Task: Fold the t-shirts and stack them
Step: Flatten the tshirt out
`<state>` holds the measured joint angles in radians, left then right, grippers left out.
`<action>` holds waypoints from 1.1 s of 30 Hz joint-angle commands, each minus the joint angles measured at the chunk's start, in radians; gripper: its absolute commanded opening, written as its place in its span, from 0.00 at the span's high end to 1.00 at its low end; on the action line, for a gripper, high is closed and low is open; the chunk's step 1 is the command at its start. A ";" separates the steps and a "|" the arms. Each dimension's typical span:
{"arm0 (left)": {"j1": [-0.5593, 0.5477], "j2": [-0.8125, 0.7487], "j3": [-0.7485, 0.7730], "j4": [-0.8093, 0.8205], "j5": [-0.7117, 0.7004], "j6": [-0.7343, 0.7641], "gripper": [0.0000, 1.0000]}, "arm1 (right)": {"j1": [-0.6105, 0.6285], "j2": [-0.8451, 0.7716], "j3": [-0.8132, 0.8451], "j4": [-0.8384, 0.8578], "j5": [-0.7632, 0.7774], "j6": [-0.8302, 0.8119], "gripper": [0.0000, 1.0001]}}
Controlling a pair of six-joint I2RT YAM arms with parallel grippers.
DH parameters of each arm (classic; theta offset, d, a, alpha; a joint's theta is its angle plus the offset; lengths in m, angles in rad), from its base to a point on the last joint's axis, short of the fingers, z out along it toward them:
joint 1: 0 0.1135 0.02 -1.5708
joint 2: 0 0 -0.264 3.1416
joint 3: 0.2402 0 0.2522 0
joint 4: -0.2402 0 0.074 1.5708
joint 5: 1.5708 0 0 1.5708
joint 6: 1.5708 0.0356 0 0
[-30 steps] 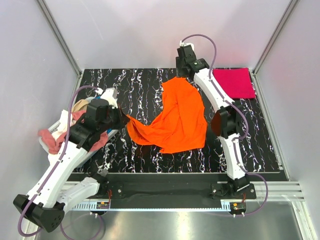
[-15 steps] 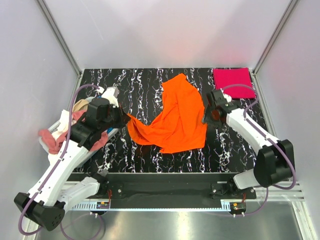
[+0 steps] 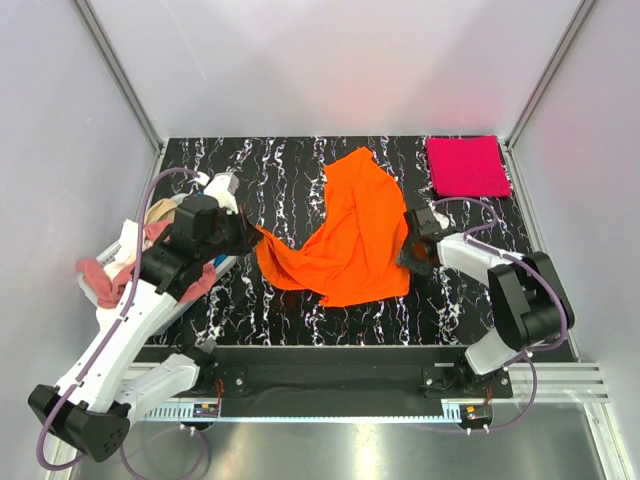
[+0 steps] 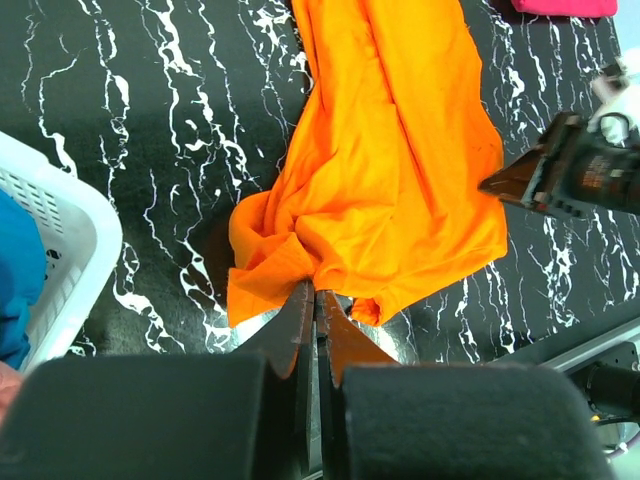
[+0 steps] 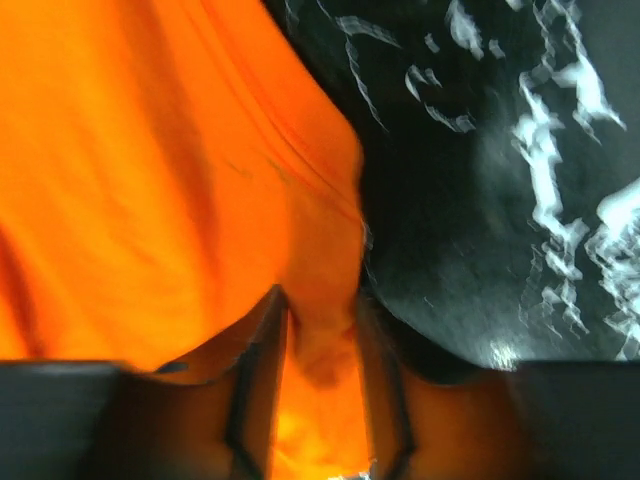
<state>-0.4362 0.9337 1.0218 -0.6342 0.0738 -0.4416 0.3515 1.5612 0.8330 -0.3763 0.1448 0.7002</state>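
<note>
Top external view: a black, white-veined table (image 3: 300, 300) carries the orange t-shirt (image 3: 350, 235), which lies spread and rumpled across the middle, one end reaching toward the far edge and a broad lower part fanning out toward the arms. Left of the orange t-shirt, at the table's edge, sits a white plastic basket (image 3: 122, 240), partly covered by the left arm. A rose-red t-shirt (image 3: 100, 275) spills over the basket's outer side and a tan t-shirt (image 3: 160, 210) shows at its far end. The left wrist view also catches a patch of blue cloth (image 4: 18, 285) inside the basket's wall. Beyond the orange t-shirt to the right, well apart from it in the far corner, a crimson-pink t-shirt (image 3: 467, 166) lies folded flat into a neat rectangle. The left gripper (image 3: 252, 232) is at the orange t-shirt's left corner. Its wrist view shows the jaws pressed together on a bunched tip of the cloth, with folds fanning away from the pinch. The right gripper (image 3: 408, 250) is low at the orange t-shirt's right edge. In its own blurred view the fingers (image 5: 262, 350) stand a narrow way apart with the hem between them, and I cannot tell whether they are pinching it.
</note>
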 commanded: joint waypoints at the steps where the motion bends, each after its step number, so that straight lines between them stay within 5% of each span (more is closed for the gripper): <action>1: -0.001 0.005 0.027 0.057 0.034 0.003 1.00 | 0.004 0.037 -0.021 0.093 0.002 -0.004 0.63; 4: -0.001 0.001 0.032 0.054 0.020 0.007 1.00 | 0.003 -0.016 0.000 0.015 0.062 -0.002 1.00; 8: -0.004 -0.018 0.087 -0.001 0.007 0.000 1.00 | 0.003 -0.186 0.122 -0.339 0.174 -0.019 1.00; 12: -0.019 -0.050 0.167 -0.050 0.004 -0.022 1.00 | 0.001 -0.436 0.253 -0.507 0.229 -0.028 1.00; 19: -0.021 0.042 0.133 -0.047 -0.012 -0.009 1.00 | -0.011 -0.327 0.535 -0.495 0.268 -0.161 1.00; 25: -0.021 0.125 0.017 0.002 -0.066 -0.002 1.00 | -0.019 0.064 0.728 -0.423 0.118 -0.231 0.91; 29: -0.022 0.155 -0.020 0.034 -0.054 -0.006 1.00 | -0.020 0.360 0.900 -0.449 0.097 -0.261 0.67; 33: -0.021 0.162 -0.025 0.039 -0.040 -0.002 1.00 | -0.070 0.412 1.017 -0.598 0.188 -0.178 0.51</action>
<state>-0.4564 1.1080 0.9871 -0.6666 0.0402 -0.4526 0.3283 2.0384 1.7493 -0.8516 0.2749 0.4793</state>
